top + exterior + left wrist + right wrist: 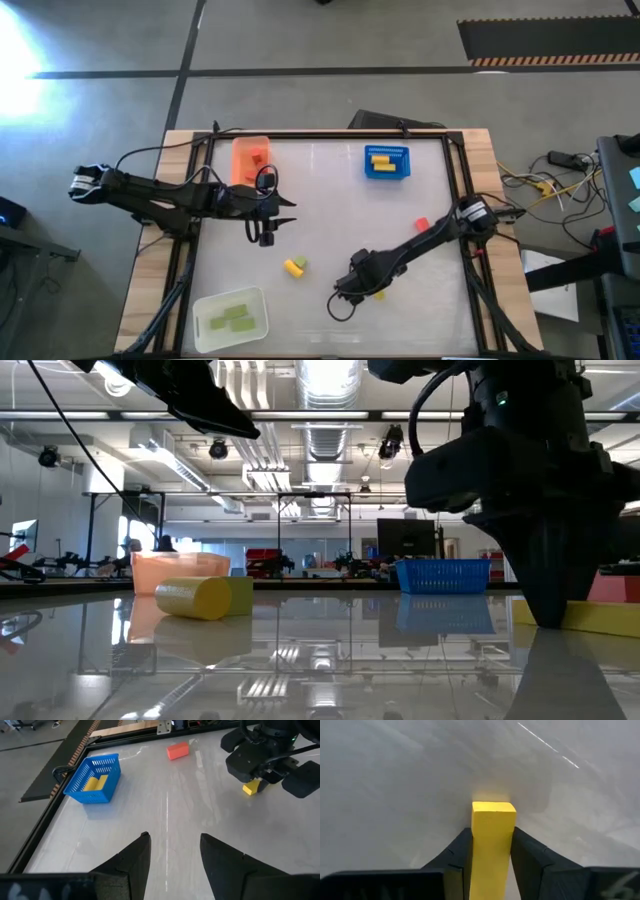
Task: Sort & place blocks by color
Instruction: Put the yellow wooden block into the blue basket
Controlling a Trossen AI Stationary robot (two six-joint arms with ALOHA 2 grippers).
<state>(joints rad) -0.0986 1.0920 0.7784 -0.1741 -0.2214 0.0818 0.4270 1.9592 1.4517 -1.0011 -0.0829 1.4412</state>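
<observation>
A yellow bar block (492, 827) lies on the table near its front right, with my right gripper (492, 870) shut on it from above; the low view shows the block (600, 618) flat on the table. A yellow cylinder block (292, 267) lies on its side mid-table, a light green block (238, 594) beside it. A red block (421, 225) rests to the right. My left gripper (172, 855) hangs open above the table near the orange tray (250, 158), touching nothing. My right gripper pinches the yellow bar's two long sides (476, 845) between its two fingers (527, 857). The fingers point down and lie across the bar. The bar rests flat on the table (610, 622), one end sticking out past the fingers.
The orange tray at the far left holds red blocks. A blue tray (386, 162) at the far right holds two yellow blocks (95, 782). A white tray (230, 318) at the near left holds green blocks. Bare table lies between the trays.
</observation>
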